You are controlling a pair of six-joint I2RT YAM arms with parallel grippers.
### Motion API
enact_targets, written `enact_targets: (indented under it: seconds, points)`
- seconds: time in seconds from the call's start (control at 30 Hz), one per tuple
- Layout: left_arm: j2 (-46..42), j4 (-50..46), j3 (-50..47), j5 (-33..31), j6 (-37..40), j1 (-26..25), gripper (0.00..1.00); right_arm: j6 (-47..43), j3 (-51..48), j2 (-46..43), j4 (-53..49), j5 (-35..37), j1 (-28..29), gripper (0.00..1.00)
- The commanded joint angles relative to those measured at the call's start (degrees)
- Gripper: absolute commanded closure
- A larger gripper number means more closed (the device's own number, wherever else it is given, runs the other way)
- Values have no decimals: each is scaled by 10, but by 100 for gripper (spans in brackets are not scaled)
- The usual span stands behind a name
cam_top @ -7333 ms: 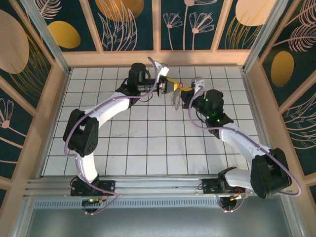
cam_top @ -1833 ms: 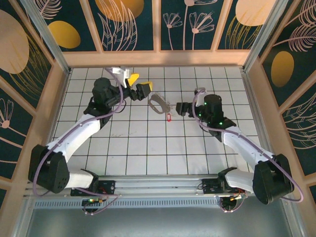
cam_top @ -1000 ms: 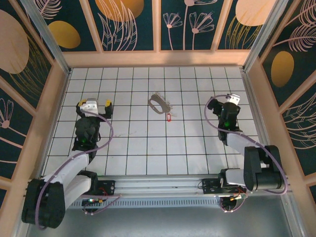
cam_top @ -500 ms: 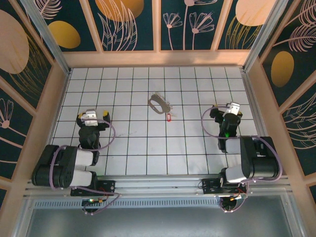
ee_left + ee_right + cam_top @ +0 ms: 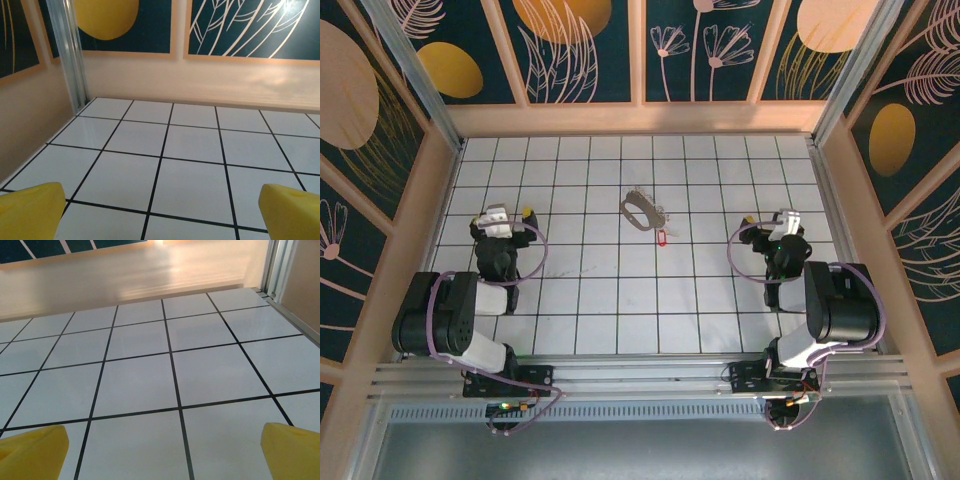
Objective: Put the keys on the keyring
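The keyring (image 5: pixel 641 210), a pale oval loop with a short bumpy strip at its right end, lies flat on the white grid table in the middle of the far half. The small red-headed key (image 5: pixel 662 238) lies just below and right of the loop; whether they are joined I cannot tell. My left gripper (image 5: pixel 506 214) rests far to the left, folded back near its base, open with its yellow fingertips (image 5: pixel 30 210) wide apart over bare tiles. My right gripper (image 5: pixel 768 221) sits far to the right, also open, its fingertips (image 5: pixel 292 447) spread with nothing between them.
Wooden walls with dark floral panels ring the table. In the left wrist view a metal post (image 5: pixel 67 50) stands at the wall corner; the right wrist view has a metal frame edge (image 5: pixel 280 270) at the far right. Both arms lie folded near the front rail (image 5: pixel 640 372).
Both arms have pulled back from the table's centre and folded up near their bases, leaving the keyring and key on the tiles. Over the last half second they only settled a little.
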Motion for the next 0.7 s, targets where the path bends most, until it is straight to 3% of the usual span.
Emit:
enact_targets:
  seconds: [0.0,0.67]
  points:
    - [6,-20,5,14,-14,3,1,1,10,1,22,-4,4,1]
    - [5,-20,5,14,-14,3,1,3,11,1,20,-8,2,1]
